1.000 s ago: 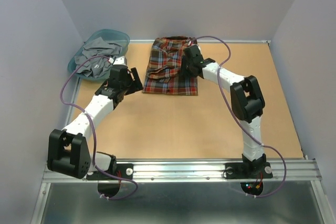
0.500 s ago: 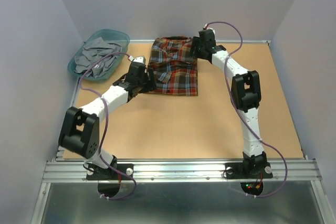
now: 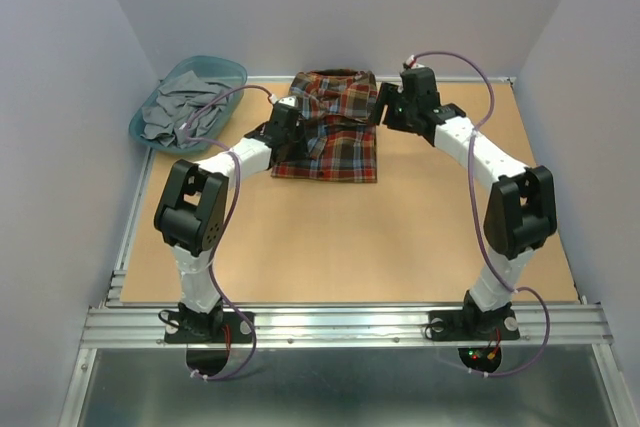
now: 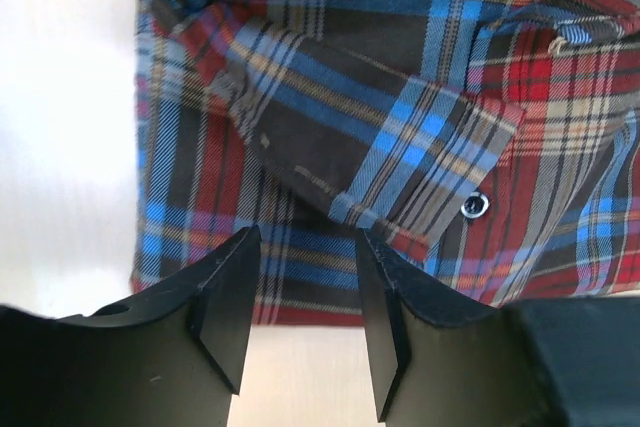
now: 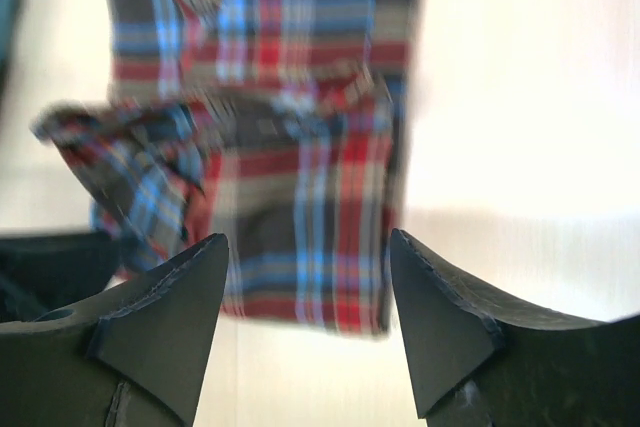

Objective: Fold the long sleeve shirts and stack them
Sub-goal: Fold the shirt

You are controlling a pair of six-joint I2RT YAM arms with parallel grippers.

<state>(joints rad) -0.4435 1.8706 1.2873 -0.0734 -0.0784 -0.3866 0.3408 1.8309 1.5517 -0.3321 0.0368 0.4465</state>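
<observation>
Noted basket (image 3: 232, 70) at far left. Found left gripper (image 4: 305, 242) half-parted, empty, over the left edge of the folded shirt (image 3: 335, 147). Placed shirt at the worktop's (image 3: 350, 237) far middle, long axis far-to-near, collar away. Found right gripper (image 5: 307, 240) wide, empty, just beside the middle of its right edge. Judged left arm nearer.

shirt (image 3: 335, 142) at table's (image 3: 400, 237) far edge, basket (image 3: 232, 67) left of it
</observation>
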